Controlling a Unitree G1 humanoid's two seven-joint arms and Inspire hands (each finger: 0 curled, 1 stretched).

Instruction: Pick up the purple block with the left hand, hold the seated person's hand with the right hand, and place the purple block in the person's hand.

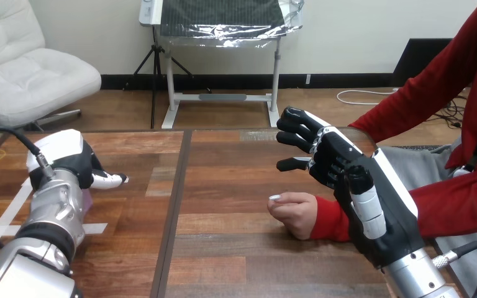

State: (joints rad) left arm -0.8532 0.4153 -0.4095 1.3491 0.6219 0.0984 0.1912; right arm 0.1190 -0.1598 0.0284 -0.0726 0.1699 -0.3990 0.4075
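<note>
**A:** Where is the person's hand?

**B:** The person's hand (pixel 293 213) lies on the surface (pixel 223 186), closed in a loose fist. Its red sleeve (pixel 332 220) runs off to the right.

**A:** And the right hand?

**B:** The right hand (pixel 343 166) is raised just right of the person's hand and above it, with its thumb side towards the camera. Its fingers (pixel 298 127) reach out over the fist, loosely bent and a little apart. The thumb (pixel 367 202) hangs over the sleeve. The fingers close on nothing. From this angle I cannot tell whether the hand touches the wrist, and I see nothing curled round it.

**A:** Where is the block?

**B:** Far to the left of the person's hand, well apart from it. Only a small purple patch of the block (pixel 87 200) shows, on the surface at the right edge of the left arm (pixel 53 214), just below the left hand.

**A:** Does the left hand have it?

**B:** The left hand (pixel 71 158) is turned down over that spot, low to the surface, and covers most of the block. I cannot tell whether it grips the block or only rests over it.

**A:** Is the block anywhere near the fist?

**B:** No. The two are at opposite sides of the surface, with bare wood between them.
</note>
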